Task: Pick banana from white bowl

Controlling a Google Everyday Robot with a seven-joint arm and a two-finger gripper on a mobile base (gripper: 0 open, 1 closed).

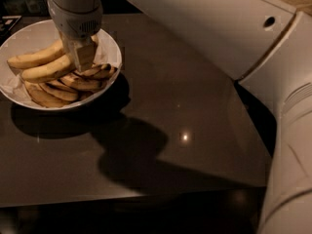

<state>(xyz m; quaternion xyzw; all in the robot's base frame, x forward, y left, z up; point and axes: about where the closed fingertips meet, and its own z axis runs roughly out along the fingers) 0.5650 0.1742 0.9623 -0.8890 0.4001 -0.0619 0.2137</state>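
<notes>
The white bowl (pixel 30 33) stands at the far left of a dark table and holds a pile of several yellow bananas (pixel 46 71) with brown marks. My gripper (pixel 82 57) reaches down at a slant into the bowl and rests against the top bananas near the pile's right side. Its tip is partly hidden among the fruit. No banana is lifted clear of the pile.
The dark glossy table (pixel 190 96) stretches to the right and front of the bowl, with its front edge low in the view. My large white arm (pixel 219 28) crosses the top right and covers the table's right side. Dim objects sit behind the bowl at the top left.
</notes>
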